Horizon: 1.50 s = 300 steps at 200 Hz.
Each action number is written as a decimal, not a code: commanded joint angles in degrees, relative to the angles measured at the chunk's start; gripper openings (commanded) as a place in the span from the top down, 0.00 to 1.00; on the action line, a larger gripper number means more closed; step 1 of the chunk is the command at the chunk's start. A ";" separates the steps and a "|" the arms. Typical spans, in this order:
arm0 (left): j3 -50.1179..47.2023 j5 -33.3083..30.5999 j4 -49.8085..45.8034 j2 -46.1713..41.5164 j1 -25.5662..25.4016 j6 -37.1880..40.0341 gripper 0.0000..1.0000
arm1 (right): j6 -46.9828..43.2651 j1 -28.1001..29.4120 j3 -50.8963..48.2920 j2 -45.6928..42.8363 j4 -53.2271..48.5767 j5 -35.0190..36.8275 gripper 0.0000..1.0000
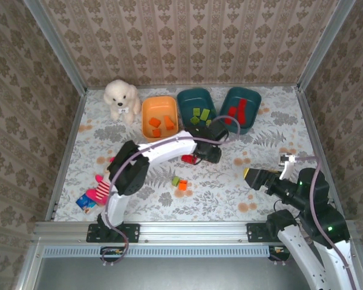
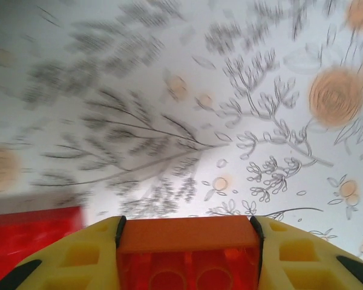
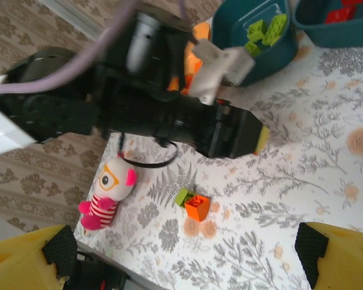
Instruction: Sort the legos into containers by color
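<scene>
markings: small blue item beside the plush toy, far left of the left gripper; print too small to read
held lego: orange on top, with a redder glossy face below showing two round outlines; sits square between the yellow fingers
left gripper: clamped on the held lego, one finger against each side; desk blurred beyond it
red patch: just left of the left gripper, too blurred to tell what it is
right gripper: jaws spread wide, nothing in them, above the desk
loose legos: green lego and orange lego touching on the desk, on the near side of the left gripper, left of the right gripper
containers: in a row past the left gripper; orange tub holds orange bricks, middle teal tub green, right teal tub red
</scene>
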 commanded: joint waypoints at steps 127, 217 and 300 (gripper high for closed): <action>13.79 3.04 3.08 7.85 33.47 5.02 0.79 | -3.70 16.20 8.16 43.77 40.79 6.10 0.05; 29.39 7.93 0.04 22.86 37.79 1.82 0.65 | -4.40 17.22 10.08 47.08 38.31 6.91 0.05; 19.30 8.77 2.81 10.25 37.00 -0.62 0.33 | -10.30 18.09 13.57 52.27 30.61 8.94 0.06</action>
